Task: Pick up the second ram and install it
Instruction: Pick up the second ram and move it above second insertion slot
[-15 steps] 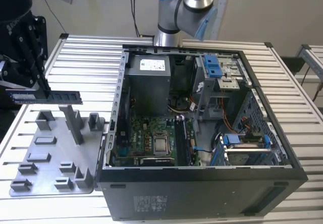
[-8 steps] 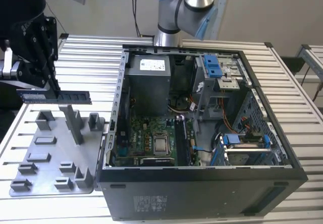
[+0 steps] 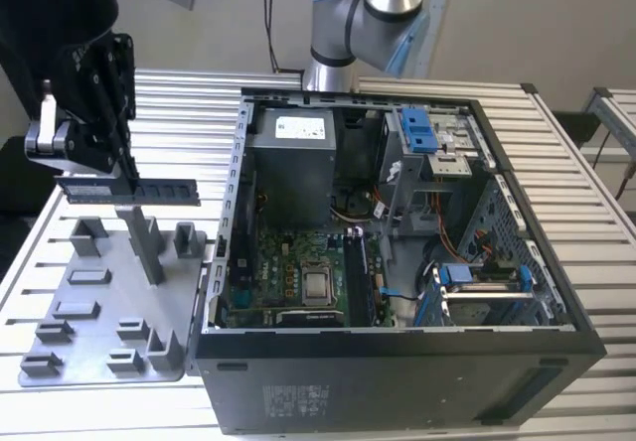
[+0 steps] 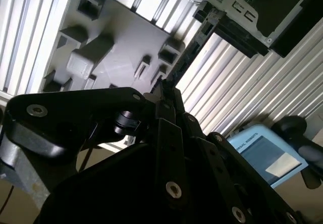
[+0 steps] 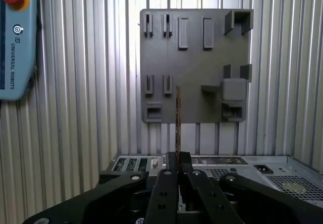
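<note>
The pincer [image 3: 128, 175] is clamped on the second ram [image 3: 169, 192]. The stick hangs level just under its tips, clear above the grey holder [image 3: 99, 312]. Its long axis points from the pincer toward the open PC case [image 3: 397, 381] alongside.

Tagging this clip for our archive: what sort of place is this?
Probably a robotics lab workbench: a slatted aluminium table carries an open PC case and a grey holder, and the gripper holds the second ram above that holder.
</note>
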Controlling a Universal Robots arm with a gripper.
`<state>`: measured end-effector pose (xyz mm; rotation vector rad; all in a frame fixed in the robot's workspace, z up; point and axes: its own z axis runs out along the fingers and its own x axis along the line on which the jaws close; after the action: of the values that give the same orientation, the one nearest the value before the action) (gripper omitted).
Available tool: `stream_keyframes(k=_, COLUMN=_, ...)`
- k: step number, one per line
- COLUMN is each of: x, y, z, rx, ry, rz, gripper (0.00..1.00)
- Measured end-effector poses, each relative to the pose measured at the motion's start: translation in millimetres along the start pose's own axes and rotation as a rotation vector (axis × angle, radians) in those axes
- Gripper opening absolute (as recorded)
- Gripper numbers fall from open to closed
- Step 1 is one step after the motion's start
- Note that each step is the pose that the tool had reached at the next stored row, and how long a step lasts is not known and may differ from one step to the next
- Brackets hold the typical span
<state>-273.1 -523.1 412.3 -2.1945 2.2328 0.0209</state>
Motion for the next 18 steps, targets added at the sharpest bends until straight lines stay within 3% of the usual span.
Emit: stream_keyframes(k=18, x=-0.5, y=-31.7, z=0.0, rx=0.0000, ry=0.0000, rz=0.000, gripper=0.14)
